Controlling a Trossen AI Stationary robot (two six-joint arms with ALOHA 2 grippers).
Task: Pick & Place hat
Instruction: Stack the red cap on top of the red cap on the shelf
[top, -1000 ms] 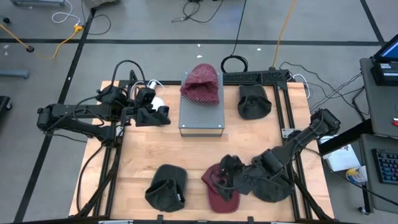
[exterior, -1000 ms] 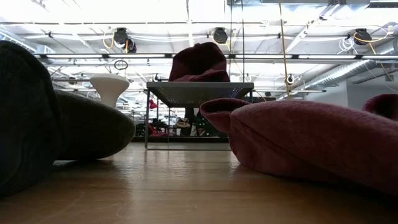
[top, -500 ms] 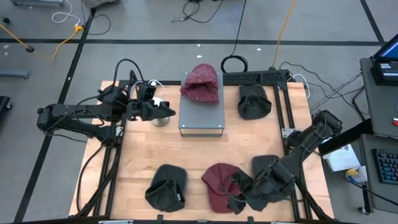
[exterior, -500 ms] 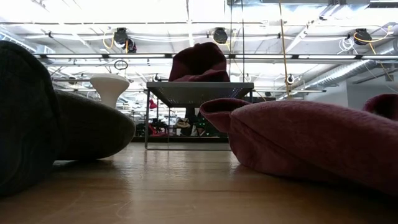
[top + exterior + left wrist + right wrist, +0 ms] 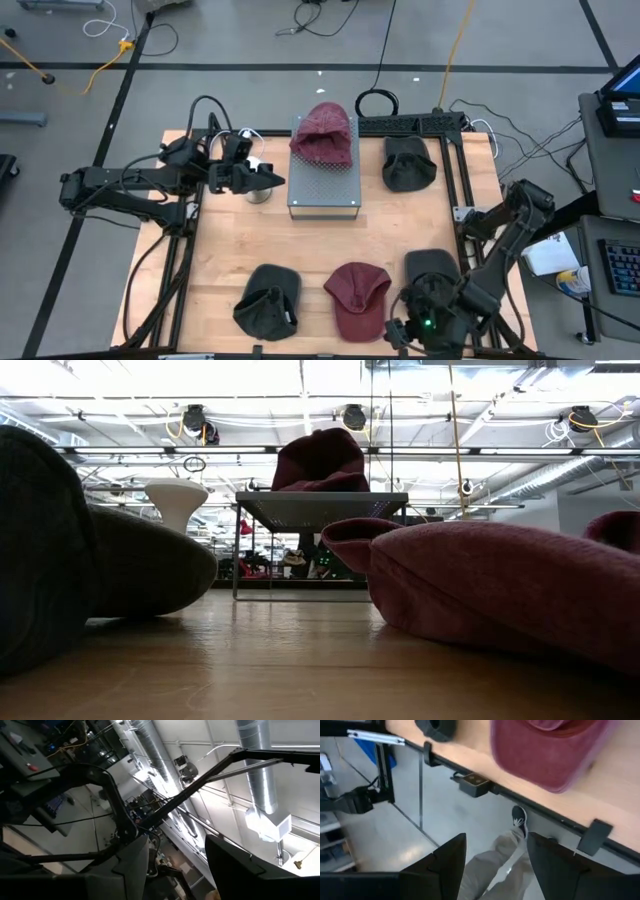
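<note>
A dark red cap [image 5: 357, 298] lies flat on the wooden table near its near edge, and shows in the low view [image 5: 500, 590] and in the right wrist view [image 5: 550, 750]. Another dark red hat [image 5: 322, 135] sits on the grey stand [image 5: 322, 190] at the far middle. My right gripper [image 5: 400, 330] hangs open over the near edge, right of the cap, with nothing between its fingers [image 5: 495, 865]. At the far left my left gripper [image 5: 268, 180] is open beside the stand, tipped upward [image 5: 177, 865].
Dark hats lie at the far right [image 5: 408, 162], near left [image 5: 268, 300] and near right [image 5: 432, 268]. A white pedestal [image 5: 177, 500] stands by the left gripper. A black frame [image 5: 455, 170] rims the table. A person's leg and shoe [image 5: 517, 820] show below the near edge.
My right gripper has swung from over the red cap toward the table's near edge and right, rolling about its own line as it went. The cap now lies uncovered on the table. My left gripper has turned its fingers toward the stand without shifting place.
</note>
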